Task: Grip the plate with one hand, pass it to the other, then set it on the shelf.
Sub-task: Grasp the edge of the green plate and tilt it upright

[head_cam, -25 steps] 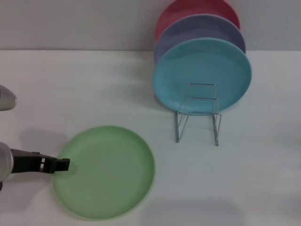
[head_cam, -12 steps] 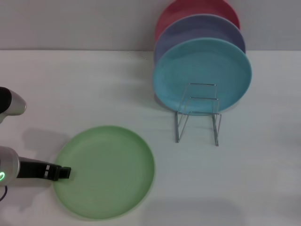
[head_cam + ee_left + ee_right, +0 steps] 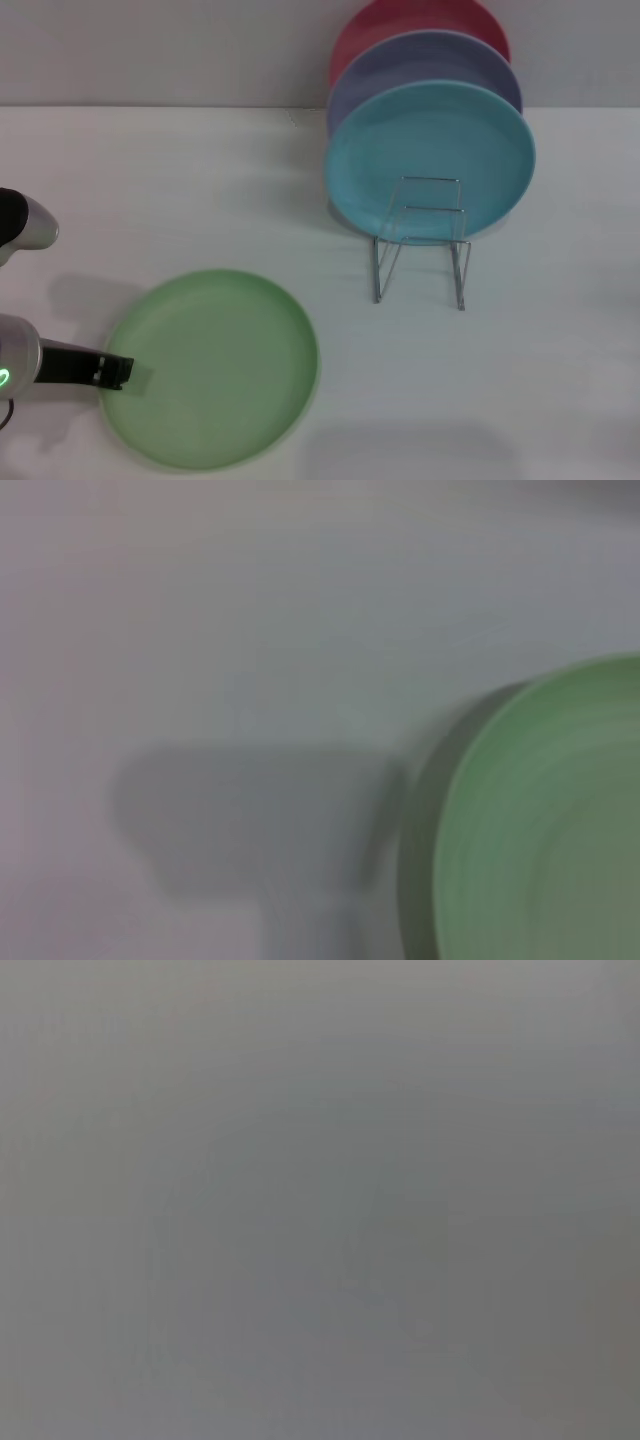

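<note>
Low on my left side of the head view, my left gripper (image 3: 118,372) sits at the rim of the plate (image 3: 210,367), a round, light green disc with a smooth matte face and a shallow raised lip. The gripper is a narrow black piece on a silver-grey arm with a small green light showing at the frame's edge. Its tip overlaps the plate's near-left edge, but I cannot tell how far the fingers are parted or whether they have the rim pinched. The plate lies on the white table (image 3: 200,190), well apart from the shelf (image 3: 420,240), a thin silver wire rack with upright loops standing to the right. Behind the rack three plates stand on edge, overlapping: a turquoise plate (image 3: 430,140) in front, a lavender plate (image 3: 420,60) behind it, and a red plate (image 3: 400,20) at the back, cut off by the top of the frame. My left wrist view gives a blurred slice of the plate (image 3: 550,820), with its dark shadow on the table. My right wrist view is plain grey, and the right gripper appears nowhere.
</note>
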Robot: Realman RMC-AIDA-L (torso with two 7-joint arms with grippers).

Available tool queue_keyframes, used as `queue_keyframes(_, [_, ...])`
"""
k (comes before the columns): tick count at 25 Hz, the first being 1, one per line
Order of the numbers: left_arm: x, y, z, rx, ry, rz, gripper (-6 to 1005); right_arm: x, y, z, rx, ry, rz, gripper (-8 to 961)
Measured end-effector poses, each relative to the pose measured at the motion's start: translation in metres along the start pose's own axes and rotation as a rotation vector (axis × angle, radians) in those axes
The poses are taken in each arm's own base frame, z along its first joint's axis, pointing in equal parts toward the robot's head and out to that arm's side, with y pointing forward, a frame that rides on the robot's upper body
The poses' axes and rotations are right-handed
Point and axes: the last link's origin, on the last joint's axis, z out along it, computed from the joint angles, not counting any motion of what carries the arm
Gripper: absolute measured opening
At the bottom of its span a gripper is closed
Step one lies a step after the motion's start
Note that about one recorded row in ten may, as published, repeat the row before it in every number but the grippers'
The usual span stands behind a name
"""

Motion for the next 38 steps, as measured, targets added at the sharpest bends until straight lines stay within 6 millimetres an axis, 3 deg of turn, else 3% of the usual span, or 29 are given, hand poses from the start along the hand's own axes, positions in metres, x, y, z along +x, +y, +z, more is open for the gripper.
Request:
queue_keyframes(9, [0.001,0.001,-0.002,0.0,0.01,0.007,180,-0.001,-0.001,-0.001,0.0,-0.003,-0.001,825])
queue_keyframes(22, [0.013,0.007,-0.015,0.005,0.073,0.05,124,-0.011,0.009,-0.003,-0.07,-0.074,0.014,824])
queue_keyframes(27, [0.021,0.008,-0.024,0.014,0.112,0.08,105,-0.028,0.026,-0.001,-0.183,-0.187,0.096,824])
queue_keyframes(32, [0.029,0.011,-0.033,0.021,0.154,0.12,70,-0.049,0.05,0.017,-0.354,-0.286,0.285,824])
queue_keyframes(33, [0.031,0.011,-0.036,0.023,0.166,0.128,62,-0.058,0.068,0.028,-0.455,-0.317,0.335,824])
queue_keyframes(34, [0.031,0.011,-0.036,0.023,0.166,0.128,58,-0.058,0.068,0.028,-0.455,-0.317,0.335,824])
queue_keyframes(38, [0.036,0.012,-0.042,0.029,0.192,0.139,42,-0.071,0.12,0.055,-0.702,-0.308,0.358,824])
